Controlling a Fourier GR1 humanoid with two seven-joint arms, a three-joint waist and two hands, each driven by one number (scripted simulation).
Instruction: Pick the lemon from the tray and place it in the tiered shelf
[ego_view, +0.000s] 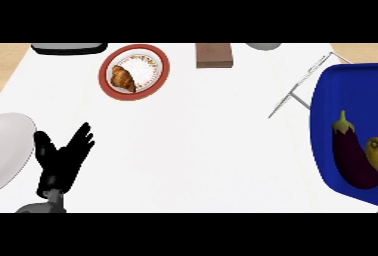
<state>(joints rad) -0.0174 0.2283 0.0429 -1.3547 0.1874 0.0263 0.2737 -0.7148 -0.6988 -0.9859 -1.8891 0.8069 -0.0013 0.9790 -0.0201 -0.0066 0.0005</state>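
Observation:
A blue tray (325, 125) lies at the right edge of the white counter. On it rests a dark purple eggplant (353, 152), and right beside that, at the frame's edge, a yellow lemon (373, 152) shows only in part. A thin grey wire frame (299, 87), probably part of the tiered shelf, stands just left of the tray's top corner. My left hand (63, 160) is at the lower left with fingers straight and up, resting and holding nothing. The right hand does not show.
A red-rimmed plate (107, 82) with a croissant (122, 78) sits at the upper left. A brown block (215, 55) stands at top centre, a dark flat object (68, 48) at top left, a grey object (263, 46) at the top. A white dish (11, 145) is at the left edge.

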